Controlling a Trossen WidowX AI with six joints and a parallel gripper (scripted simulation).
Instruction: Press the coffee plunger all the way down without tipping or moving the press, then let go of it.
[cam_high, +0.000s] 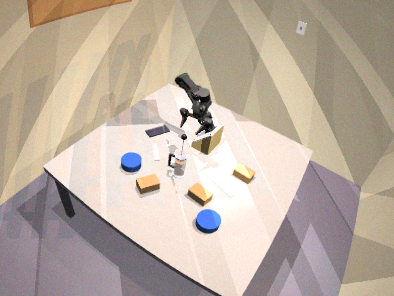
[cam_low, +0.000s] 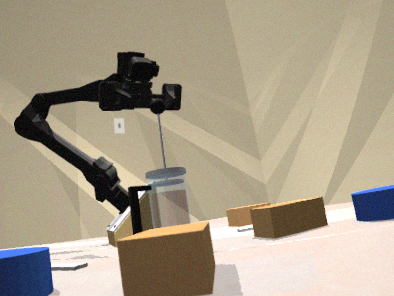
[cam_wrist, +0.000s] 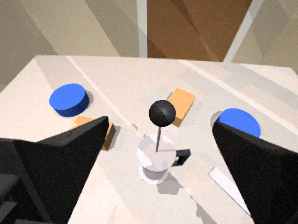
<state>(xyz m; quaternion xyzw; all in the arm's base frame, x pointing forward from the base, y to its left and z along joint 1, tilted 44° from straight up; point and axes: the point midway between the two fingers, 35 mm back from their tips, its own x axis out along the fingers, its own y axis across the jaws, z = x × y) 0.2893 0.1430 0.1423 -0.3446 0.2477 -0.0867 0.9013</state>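
Seen from the wrist, the claw (cam_wrist: 159, 150) hangs released and empty above the coffee press (cam_wrist: 156, 162), its plunger knob (cam_wrist: 162, 113) raised between the spread fingers, the press upright mid-desk (cam_wrist: 125, 80), blue discs (cam_wrist: 69, 99) beyond.

2 blue discs (cam_high: 131, 161) (cam_high: 208, 220) & 3 tan blocks (cam_high: 148, 183) (cam_high: 200, 193) (cam_high: 243, 172) on table (cam_high: 250, 235). Dark flat slab (cam_high: 157, 131) near far edge. Wall outlet (cam_high: 300, 27) behind.
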